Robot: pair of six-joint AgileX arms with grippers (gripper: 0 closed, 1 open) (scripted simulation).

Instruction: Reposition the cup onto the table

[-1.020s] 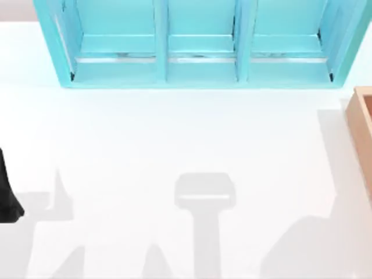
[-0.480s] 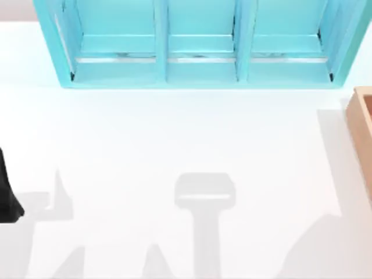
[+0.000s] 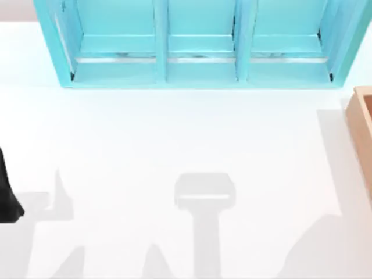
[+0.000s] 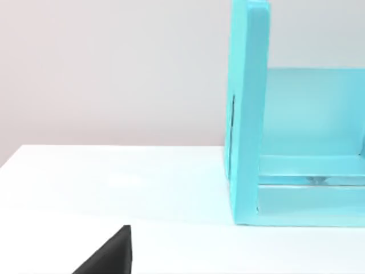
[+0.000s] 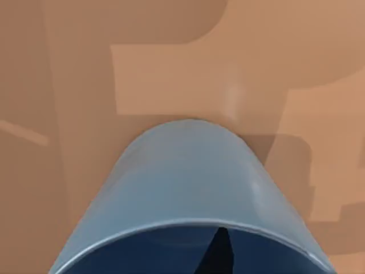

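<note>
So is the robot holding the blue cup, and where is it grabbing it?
It cannot be told. The cup sits very close under the right wrist camera, over the tan wooden box, with a black fingertip inside its mouth, at the rim. The left arm is parked at the table's left edge.

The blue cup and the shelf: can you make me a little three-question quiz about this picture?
1. True or false: the cup stands on the white table.
2. How many bays does the turquoise shelf unit have?
3. What colour surrounds the cup in the right wrist view: A white, B tan, C turquoise?

Key: 1 false, tan wood surrounds it, like the wooden box at the table's right edge. 2 three. 3 B.
</note>
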